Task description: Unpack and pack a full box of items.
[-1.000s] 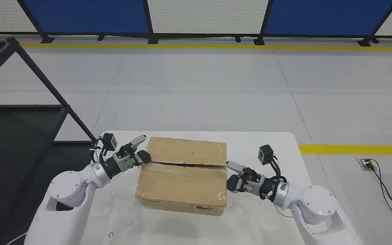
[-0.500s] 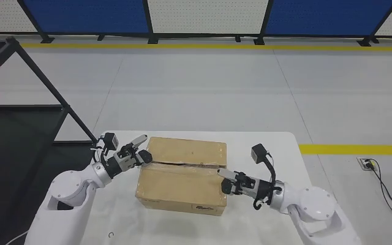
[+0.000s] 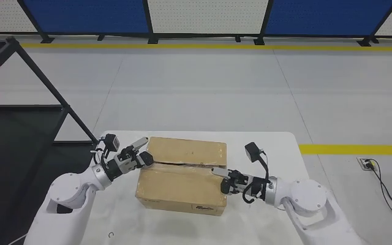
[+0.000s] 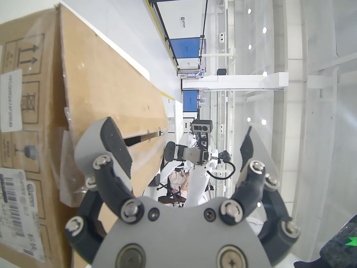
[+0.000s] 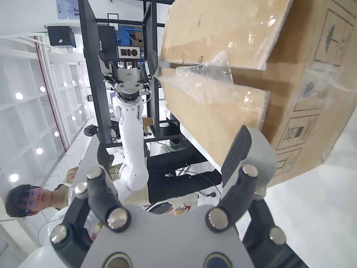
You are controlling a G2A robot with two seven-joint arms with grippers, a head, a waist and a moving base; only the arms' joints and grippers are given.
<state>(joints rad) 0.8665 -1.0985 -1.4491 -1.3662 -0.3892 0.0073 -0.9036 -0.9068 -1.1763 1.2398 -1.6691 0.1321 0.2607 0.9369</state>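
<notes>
Low in the top view's centre, the box (image 3: 182, 177) sits on the tabletop (image 3: 269, 144), left tool (image 3: 143, 150) and right tool (image 3: 221, 178) both spread at its seam ends; uneven prying could tear it.

This is a large industrial robotics test hall. Far ahead of the left gripper (image 3: 144, 150) and the right gripper (image 3: 222, 177), blue partition panels (image 3: 86, 15) and white perforated panels (image 3: 205, 15) on black feet fence off a pale glossy floor (image 3: 184, 92) marked with yellow line tape (image 3: 184, 45). A floor socket (image 3: 366, 163) lies well out to the right gripper's outer side. Beyond that gripper's fingers, a black metal rack (image 5: 92, 57) stands before a white panelled ceiling (image 5: 22, 98) dotted with round lights. Past the left gripper's fingers, a high white ceiling carries rows of spotlights (image 4: 264, 30).
</notes>
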